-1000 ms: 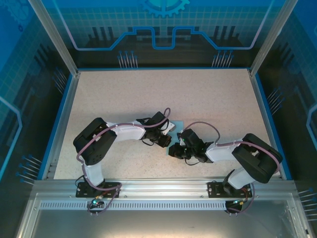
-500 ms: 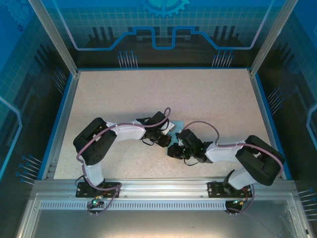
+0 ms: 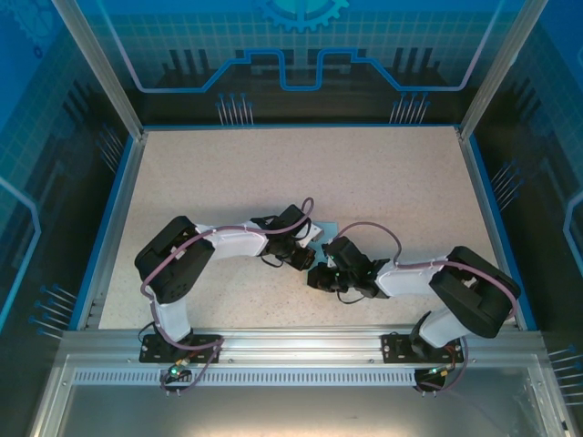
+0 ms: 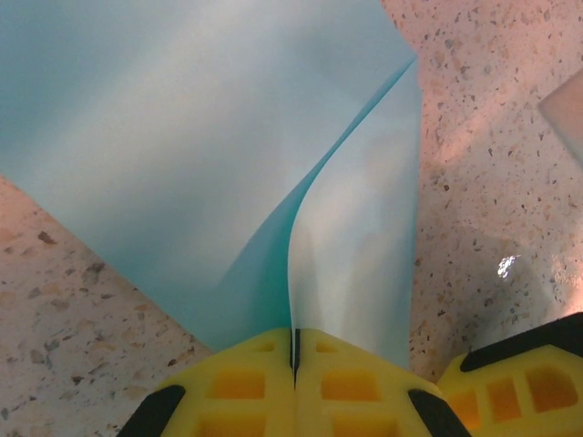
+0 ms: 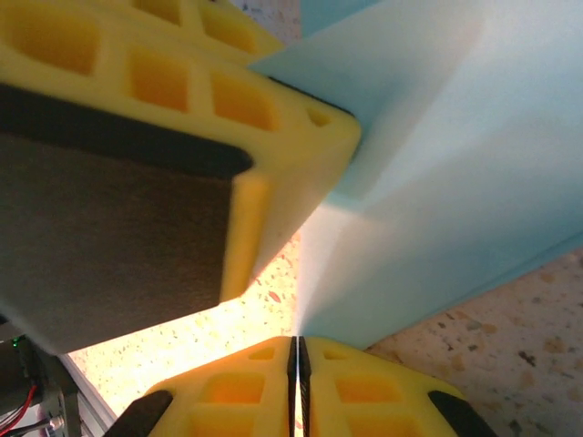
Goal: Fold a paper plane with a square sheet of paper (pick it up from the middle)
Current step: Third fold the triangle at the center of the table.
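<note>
The square sheet of paper [image 4: 182, 137] is light blue and lies on the speckled table with one flap raised along a crease. My left gripper [image 4: 294, 350] is shut on the lower edge of that raised flap. My right gripper [image 5: 298, 353] is slightly open at a thin standing edge of the same sheet [image 5: 437, 182]. In the top view the two grippers, left [image 3: 305, 259] and right [image 3: 321, 276], meet tip to tip at the table's middle front, and they cover most of the paper [image 3: 319, 235]. The left gripper's yellow finger [image 5: 182, 100] sits close at the upper left of the right wrist view. A paper plane is out of view.
The speckled table [image 3: 273, 173] stretches wide behind and beside the arms, bounded by a blue rim and metal frame posts [image 3: 100, 73]. A metal rail [image 3: 291, 341] runs along the near edge by the arm bases.
The right arm has shifted slightly to the left, bringing its gripper a little closer to the left one. The left arm has stayed in place. The opening of each gripper is unchanged.
</note>
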